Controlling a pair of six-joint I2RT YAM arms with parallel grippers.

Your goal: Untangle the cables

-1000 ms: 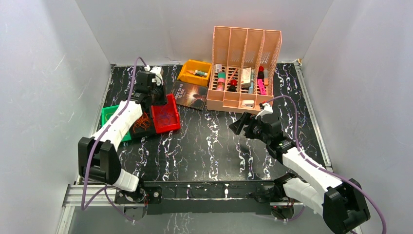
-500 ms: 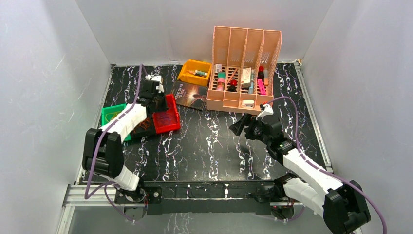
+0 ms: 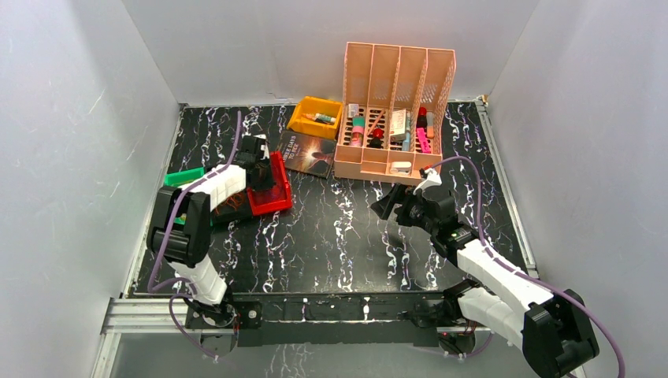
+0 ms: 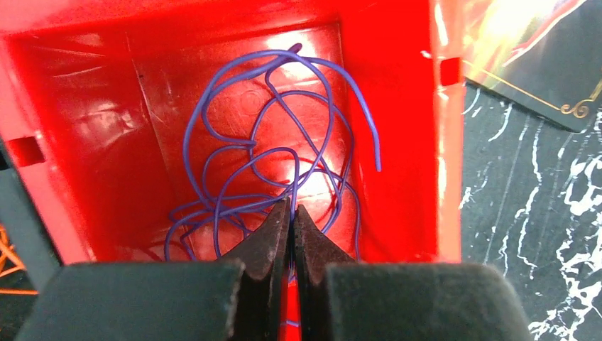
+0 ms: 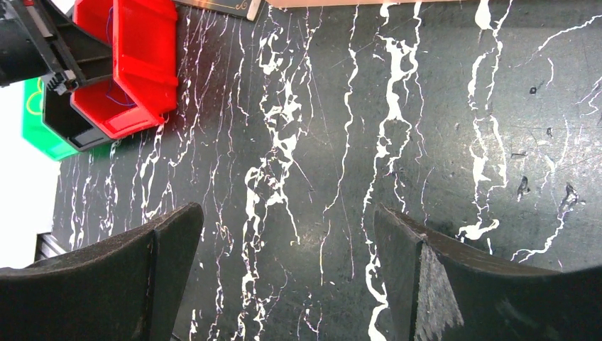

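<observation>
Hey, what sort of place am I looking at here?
Probably a robotics lab test booth: white walls box in a black marbled table, a left arm and right arm are bolted at its near edge, and a red bin holds purple cable.

A cable [image 4: 245,145] lies coiled in a bin [image 4: 405,106] at the desk's [image 3: 339,236] left. A book [image 3: 309,153] lies behind it, a compartment organizer [image 3: 398,71] farther right.

A robotics lab cell: plain white panels [image 3: 71,118] wall in the black marbled table [image 3: 339,228] on three sides, an aluminium rail [image 3: 134,315] along its near edge.
</observation>
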